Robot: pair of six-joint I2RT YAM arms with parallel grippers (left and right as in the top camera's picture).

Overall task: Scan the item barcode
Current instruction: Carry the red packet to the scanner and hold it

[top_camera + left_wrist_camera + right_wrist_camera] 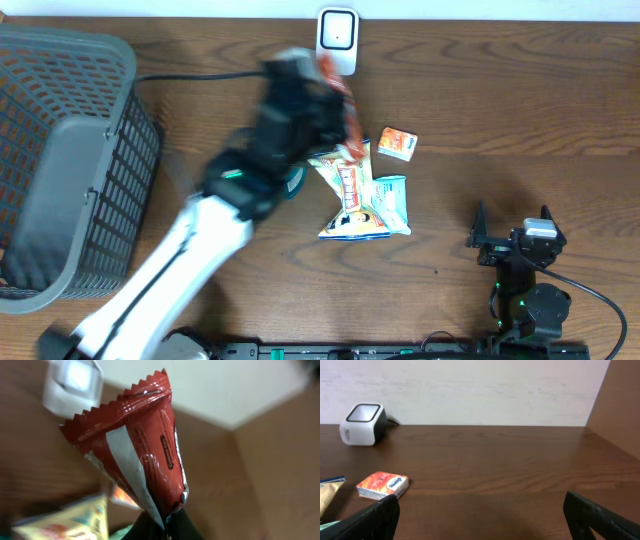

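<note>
red packet [145,445] near scanner [337,35], orange box [398,143], basket [135,140]

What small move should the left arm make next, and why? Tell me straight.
Probably move the red packet, pinched in the left fingers, away from the white scanner and release it by the other snack packets; it hangs just short of them.

1. We are looking at a mock shop checkout, set up on a wooden table [520,120].
2. We are noting a white barcode scanner [337,35], a grey shopping basket [60,150] and snack packets [365,205].
3. We are seeing a bare white wall [480,390] behind.
</note>
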